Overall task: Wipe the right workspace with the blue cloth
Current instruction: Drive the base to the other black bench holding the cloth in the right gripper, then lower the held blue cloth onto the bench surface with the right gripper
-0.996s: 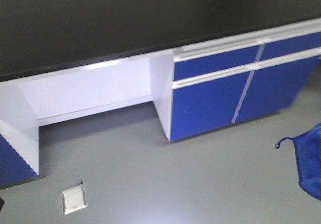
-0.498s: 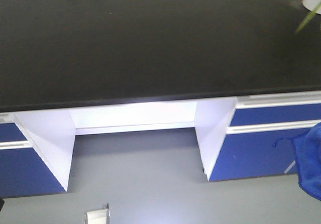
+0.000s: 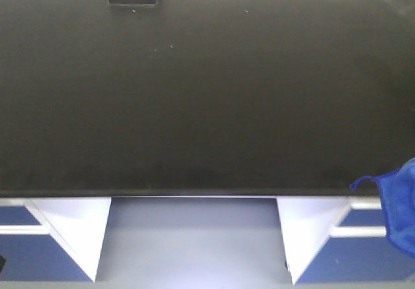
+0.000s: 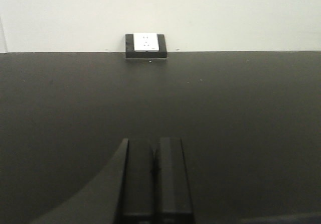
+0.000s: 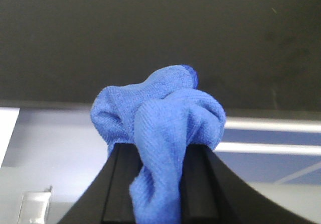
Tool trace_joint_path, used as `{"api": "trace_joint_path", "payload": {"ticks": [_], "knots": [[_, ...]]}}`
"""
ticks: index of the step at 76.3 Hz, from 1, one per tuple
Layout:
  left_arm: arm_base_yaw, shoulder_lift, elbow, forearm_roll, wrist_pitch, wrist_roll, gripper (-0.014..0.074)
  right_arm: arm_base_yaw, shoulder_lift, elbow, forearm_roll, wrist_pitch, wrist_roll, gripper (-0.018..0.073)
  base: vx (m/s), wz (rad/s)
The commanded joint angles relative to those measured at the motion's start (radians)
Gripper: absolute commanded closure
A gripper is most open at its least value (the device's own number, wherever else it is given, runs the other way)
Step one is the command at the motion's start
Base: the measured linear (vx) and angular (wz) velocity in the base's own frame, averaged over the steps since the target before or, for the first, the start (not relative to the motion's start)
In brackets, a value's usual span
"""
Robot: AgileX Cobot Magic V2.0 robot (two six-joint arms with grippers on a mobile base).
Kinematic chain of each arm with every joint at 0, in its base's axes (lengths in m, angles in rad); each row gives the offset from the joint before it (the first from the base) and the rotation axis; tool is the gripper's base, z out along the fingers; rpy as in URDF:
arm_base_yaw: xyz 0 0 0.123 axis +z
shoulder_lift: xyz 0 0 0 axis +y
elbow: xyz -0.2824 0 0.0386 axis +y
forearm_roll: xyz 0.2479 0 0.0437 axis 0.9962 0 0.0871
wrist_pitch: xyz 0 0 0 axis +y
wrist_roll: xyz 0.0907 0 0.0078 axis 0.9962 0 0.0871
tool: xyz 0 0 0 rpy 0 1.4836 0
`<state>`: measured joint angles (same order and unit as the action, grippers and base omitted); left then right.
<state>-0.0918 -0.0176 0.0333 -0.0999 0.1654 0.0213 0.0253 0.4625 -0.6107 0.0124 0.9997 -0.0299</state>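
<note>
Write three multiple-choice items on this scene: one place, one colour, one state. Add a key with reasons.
1. Where on the black countertop is the white-faced black box?
A. front edge
B. centre
C. back edge, by the wall

2. What colour are the cabinet fronts under it?
A. blue
B. red
C. green

3. The right gripper is:
A. open, empty
B. shut on the blue cloth
C. shut on the box

Key:
1 C, the left wrist view shows the box where countertop meets wall.
2 A, blue panels show below the counter edge in the front view.
3 B, the cloth bunches out of its closed jaws.
</note>
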Motion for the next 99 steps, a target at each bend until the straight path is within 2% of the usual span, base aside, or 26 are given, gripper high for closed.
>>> {"api": "trace_joint_path", "payload": {"ticks": [1,41,99], "knots": [[0.0,-0.01,-0.025,-0.003,-0.091,0.001,0.0603,0.0,0.007,-0.029,-0.002,-0.062,-0.01,0.0564,0.31,0.19],[0.0,-0.01,-0.025,-0.003,-0.091,0.001,0.0603,0.0,0.007,-0.029,-0.002,-0.062,-0.01,0.0564,0.2,0.02],[0.0,-0.01,-0.025,-0.003,-0.091,0.001,0.0603,0.0,0.007,-0.029,-0.001,-0.062,-0.01,0.0564,0.03,-0.04]]}}
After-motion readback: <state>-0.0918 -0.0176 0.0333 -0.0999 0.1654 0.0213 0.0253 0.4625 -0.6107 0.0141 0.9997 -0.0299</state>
